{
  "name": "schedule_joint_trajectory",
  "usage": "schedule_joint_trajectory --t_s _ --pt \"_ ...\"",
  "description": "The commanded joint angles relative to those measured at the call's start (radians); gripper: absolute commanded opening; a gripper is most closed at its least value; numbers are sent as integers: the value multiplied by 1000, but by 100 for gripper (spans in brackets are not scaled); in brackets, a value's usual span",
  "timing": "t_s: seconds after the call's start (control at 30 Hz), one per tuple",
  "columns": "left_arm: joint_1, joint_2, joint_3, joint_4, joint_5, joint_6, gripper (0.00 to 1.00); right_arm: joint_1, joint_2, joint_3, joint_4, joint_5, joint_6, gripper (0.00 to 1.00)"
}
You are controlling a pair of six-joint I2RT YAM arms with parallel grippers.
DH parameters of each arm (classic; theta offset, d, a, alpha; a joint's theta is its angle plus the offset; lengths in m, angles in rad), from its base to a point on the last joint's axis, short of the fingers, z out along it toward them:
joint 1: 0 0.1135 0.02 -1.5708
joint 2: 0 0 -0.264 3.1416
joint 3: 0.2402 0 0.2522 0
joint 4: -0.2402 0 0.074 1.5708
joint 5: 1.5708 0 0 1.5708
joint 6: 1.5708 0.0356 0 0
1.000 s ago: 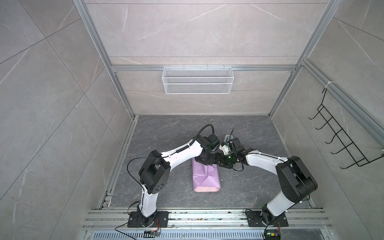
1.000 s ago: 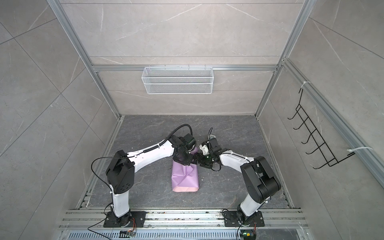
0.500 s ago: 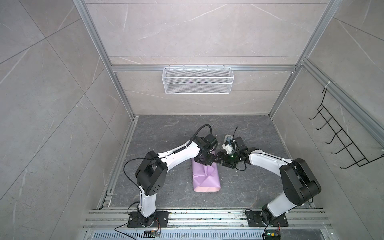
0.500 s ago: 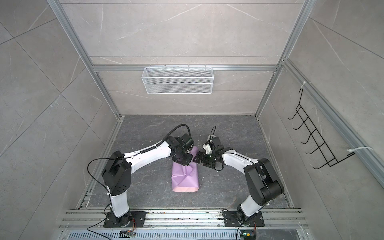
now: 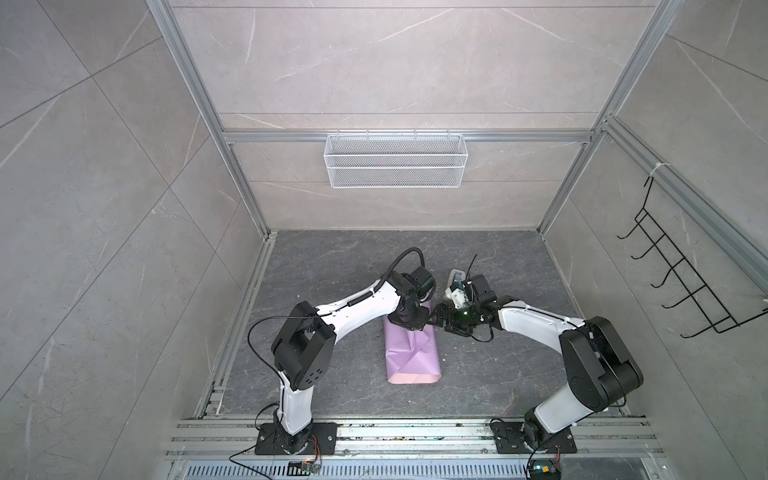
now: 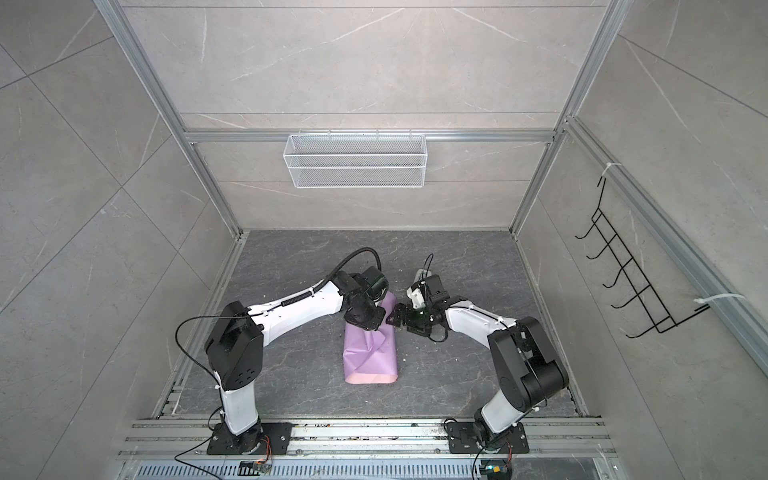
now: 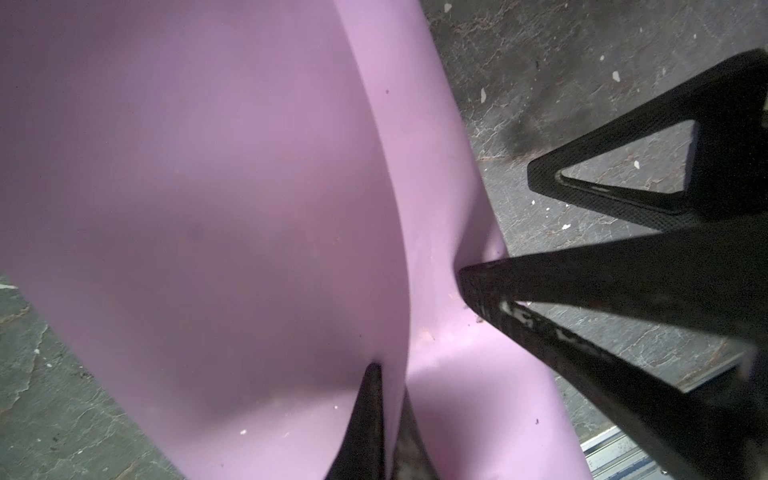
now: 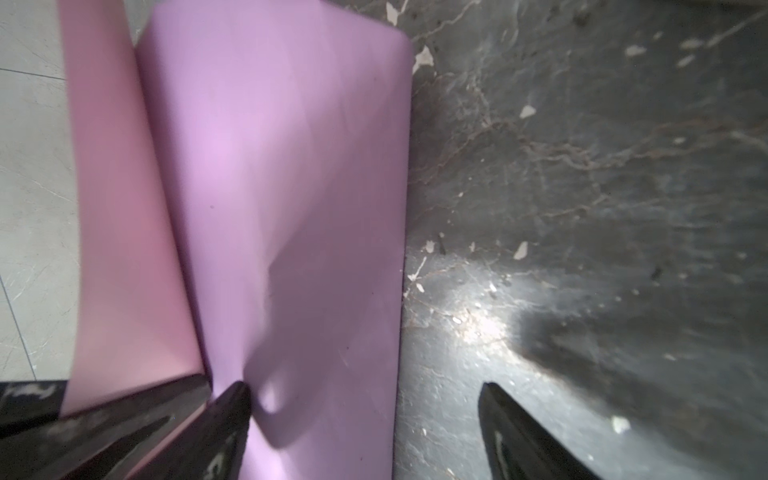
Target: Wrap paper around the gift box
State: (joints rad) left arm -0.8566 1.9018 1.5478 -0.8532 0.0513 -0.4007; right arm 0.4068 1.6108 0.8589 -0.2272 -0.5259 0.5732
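My left gripper (image 7: 388,390) is clamped tight on a raised fold of the paper (image 5: 411,353), its thin black fingers pinching the smooth lilac sheet at the far end of the bundle. My right gripper (image 8: 363,390) stands wide and holds nothing. One fingertip (image 7: 478,286) dents the side of the paper just beside the left gripper, and the other hangs over the floor (image 5: 332,266), a dark, veined, stone-like surface flecked with pale scraps.

In both top views the paper is a long, soft-edged, creased lilac roll lying between the arms, with a pale pink rim at its near end. Only the right wrist view shows a pink inner flap standing up beside the lilac face. I cannot see the gift box in any view.

The bundle lies where it did a second ago, and both arms have barely shifted.
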Motion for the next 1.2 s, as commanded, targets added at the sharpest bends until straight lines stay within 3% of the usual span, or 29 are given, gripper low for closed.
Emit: schedule_joint_trajectory --t_s 0.0,0.43,1.17 --pt "7 -3 60 -4 47 -21 4 4 46 -54 -55 66 -10 86" --pt "7 13 72 45 134 -26 4 8 47 -73 -40 72 4 86" --pt "7 60 -4 110 143 -32 3 18 50 -78 -33 79 16 86"
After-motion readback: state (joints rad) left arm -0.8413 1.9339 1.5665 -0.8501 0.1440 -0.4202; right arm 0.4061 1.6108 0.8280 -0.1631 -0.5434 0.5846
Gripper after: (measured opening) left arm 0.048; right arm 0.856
